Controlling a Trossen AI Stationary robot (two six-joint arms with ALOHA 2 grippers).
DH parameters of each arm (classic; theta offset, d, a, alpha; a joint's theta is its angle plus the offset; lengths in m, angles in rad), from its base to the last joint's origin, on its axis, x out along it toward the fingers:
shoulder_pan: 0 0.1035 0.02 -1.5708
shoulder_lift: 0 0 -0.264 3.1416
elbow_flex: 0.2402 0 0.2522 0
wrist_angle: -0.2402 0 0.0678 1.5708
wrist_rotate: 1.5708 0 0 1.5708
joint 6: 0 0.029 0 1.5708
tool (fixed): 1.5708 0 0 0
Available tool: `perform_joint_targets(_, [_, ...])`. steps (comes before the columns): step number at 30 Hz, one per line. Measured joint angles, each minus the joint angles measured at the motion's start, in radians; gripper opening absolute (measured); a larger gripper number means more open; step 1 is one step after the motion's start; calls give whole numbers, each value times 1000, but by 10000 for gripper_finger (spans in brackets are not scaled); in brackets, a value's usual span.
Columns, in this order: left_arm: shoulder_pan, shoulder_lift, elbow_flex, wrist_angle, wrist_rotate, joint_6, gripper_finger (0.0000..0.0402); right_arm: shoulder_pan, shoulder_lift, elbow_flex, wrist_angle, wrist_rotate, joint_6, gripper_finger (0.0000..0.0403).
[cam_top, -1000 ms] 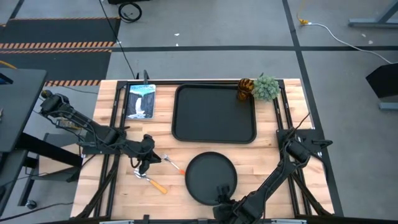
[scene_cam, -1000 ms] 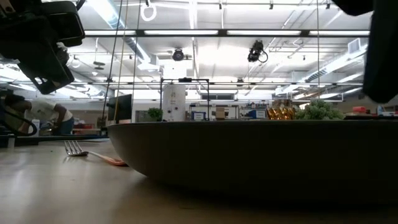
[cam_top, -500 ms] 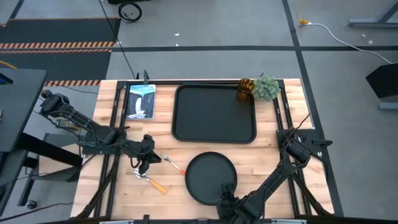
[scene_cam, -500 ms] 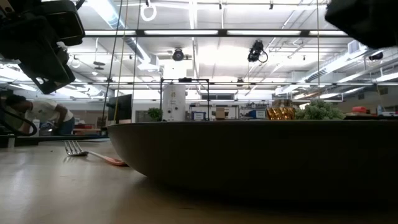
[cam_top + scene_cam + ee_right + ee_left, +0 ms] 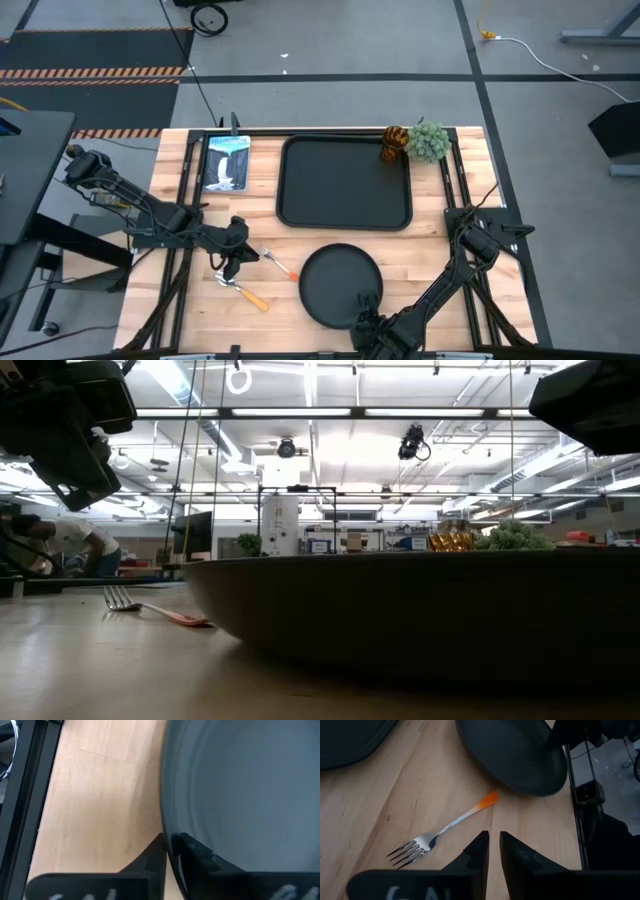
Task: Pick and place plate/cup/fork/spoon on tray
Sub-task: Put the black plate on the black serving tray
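The round black plate [image 5: 340, 285] lies on the wooden table, in front of the black tray [image 5: 345, 183]. My right gripper [image 5: 365, 322] is at the plate's near rim and shut on it. The fork [image 5: 445, 827] lies left of the plate, and the spoon [image 5: 245, 291] lies nearer the front edge. My left gripper [image 5: 235, 260] hovers shut over the wood beside both, holding nothing. The amber cup [image 5: 395, 143] stands on the tray, in its far right corner. My right gripper pinches the plate's near rim [image 5: 167, 822] between its two fingers, one on the inner side and one on the outer side. It comes from the table's near edge, slanting down. In the low view the plate's underside [image 5: 420, 660] sits on the table.
A small green plant [image 5: 428, 141] stands right of the cup. A blue-white picture panel [image 5: 226, 162] lies left of the tray. Black frame rails run along both sides of the table. People stand in the room beyond.
My right gripper has moved in a little toward the plate and shut on its near rim. The plate has shifted slightly on the table, away from the fork.
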State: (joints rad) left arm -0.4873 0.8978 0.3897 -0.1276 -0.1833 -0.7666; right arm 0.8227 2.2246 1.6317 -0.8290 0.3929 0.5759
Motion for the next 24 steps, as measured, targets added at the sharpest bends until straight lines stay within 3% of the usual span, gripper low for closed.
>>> perform_joint_targets(13, [0,0,0,0,0,0,52,1,0,236,-305,-20,3,17])
perform_joint_targets(24, [0,0,0,0,-22,1,52,-4,0,397,-505,174,-20,16])
